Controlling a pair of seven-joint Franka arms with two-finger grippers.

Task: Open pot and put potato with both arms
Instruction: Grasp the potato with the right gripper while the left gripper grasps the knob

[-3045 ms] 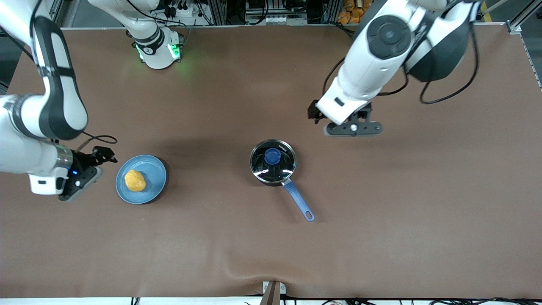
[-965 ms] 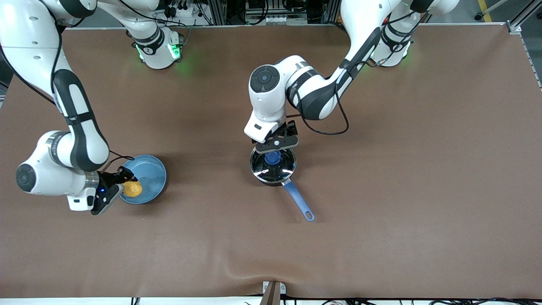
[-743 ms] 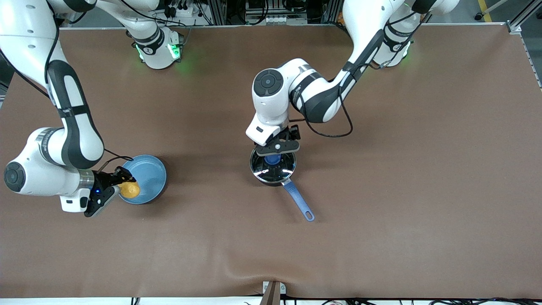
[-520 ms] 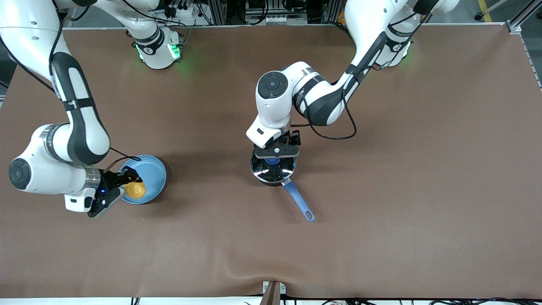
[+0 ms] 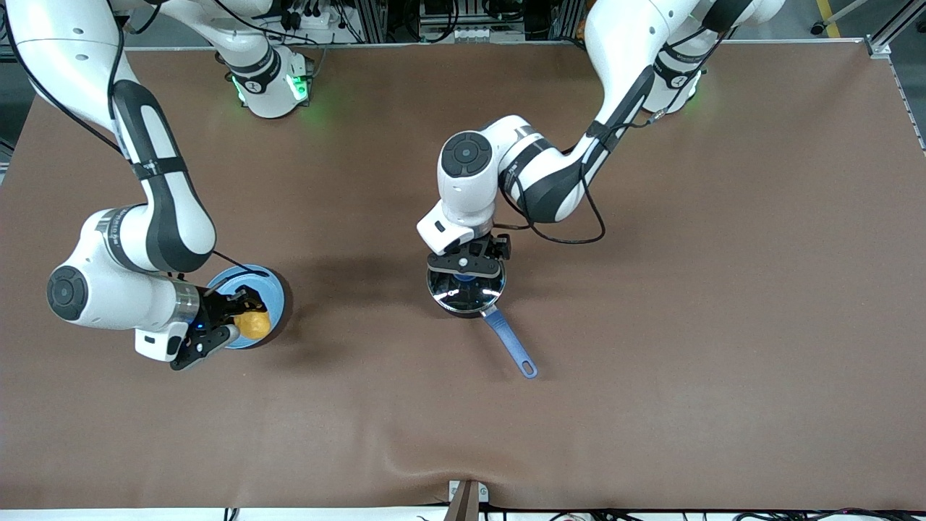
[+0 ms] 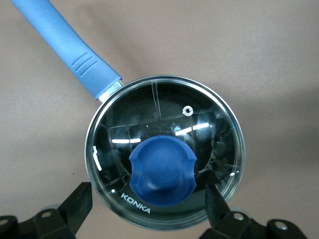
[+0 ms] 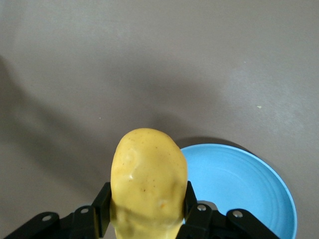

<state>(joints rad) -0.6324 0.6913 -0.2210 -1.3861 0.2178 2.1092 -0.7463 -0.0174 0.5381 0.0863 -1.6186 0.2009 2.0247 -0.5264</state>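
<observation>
Between the right gripper [image 7: 144, 219] fingers, clamped, the potato [image 7: 148, 184]; left gripper [image 6: 147, 206] fingers spread astride the pot [image 6: 164, 154] knob.

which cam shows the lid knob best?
Left wrist view: the blue lid knob fills the middle, unobstructed, between the open left gripper fingers. In the front view that gripper covers most of the knob. The right wrist view shows none of it.

A round light-blue plate [image 5: 269, 284] lies on the brown table [image 5: 651, 325] toward the right arm's end. The table cover shows a wrinkle at the edge nearest the front camera, by a small bracket [image 5: 466, 499].
</observation>
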